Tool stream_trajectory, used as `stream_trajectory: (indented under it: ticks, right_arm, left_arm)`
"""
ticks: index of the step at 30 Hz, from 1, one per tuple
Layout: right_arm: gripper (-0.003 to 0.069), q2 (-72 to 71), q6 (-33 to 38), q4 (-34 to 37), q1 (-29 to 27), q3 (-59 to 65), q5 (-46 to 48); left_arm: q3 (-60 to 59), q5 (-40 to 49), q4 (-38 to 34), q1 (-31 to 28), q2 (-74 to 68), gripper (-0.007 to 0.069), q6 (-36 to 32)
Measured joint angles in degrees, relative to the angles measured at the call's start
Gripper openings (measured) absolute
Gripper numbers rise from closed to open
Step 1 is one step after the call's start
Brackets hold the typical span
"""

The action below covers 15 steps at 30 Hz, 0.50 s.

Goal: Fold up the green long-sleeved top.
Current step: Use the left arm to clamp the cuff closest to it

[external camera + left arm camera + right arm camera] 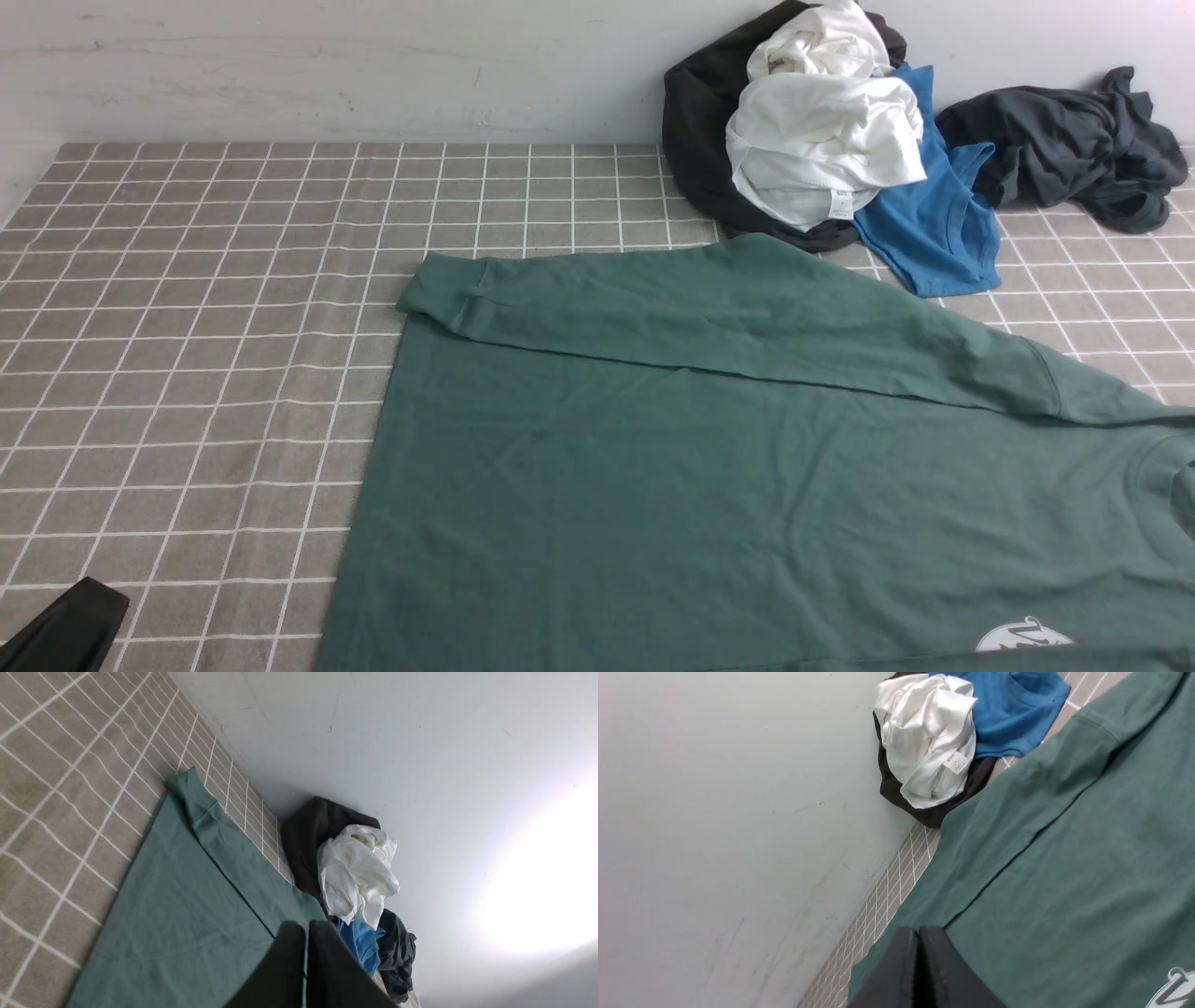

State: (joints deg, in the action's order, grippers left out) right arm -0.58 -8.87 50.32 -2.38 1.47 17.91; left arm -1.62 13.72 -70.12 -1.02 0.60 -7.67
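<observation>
The green long-sleeved top (pixel 709 485) lies flat on the checked cloth, filling the near right of the front view. One sleeve (pixel 709 313) is folded across its far edge, cuff at the left. Its white round logo (pixel 1022 639) shows at the near right, the ribbed neck (pixel 1162 485) at the right edge. The top also shows in the left wrist view (pixel 187 905) and the right wrist view (pixel 1087 872). My left gripper (pixel 306 928) is shut and empty, raised above the cloth; only its tip (pixel 65 625) shows in front. My right gripper (pixel 919 931) is shut and empty above the top.
A pile of a black garment (pixel 695 140), a white garment (pixel 822 140) and a bright blue t-shirt (pixel 934 229) lies against the back wall. A dark grey garment (pixel 1064 145) lies at the far right. The checked cloth (pixel 187 327) covers the table.
</observation>
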Motion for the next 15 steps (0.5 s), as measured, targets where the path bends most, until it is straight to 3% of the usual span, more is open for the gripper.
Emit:
stream_trajectory:
  ticks: [3,7,15]
  right_arm:
    - [-0.0014,0.0,5.1,-0.3,0.0,0.0,-0.1]
    - [-0.0014,1.5,15.3,-4.5,0.0,-4.5,3.1]
    - [-0.0014,25.7,23.2,-24.2,1.6,-26.5,13.0]
  left_arm:
    - [2.5,2.9,0.9,0.0,0.0,-0.0007,-5.7]
    - [12.0,11.4,7.9,0.0,-2.3,-0.0007,-14.3]
    - [37.3,40.1,42.4,0.1,-34.8,-0.0007,-13.6]
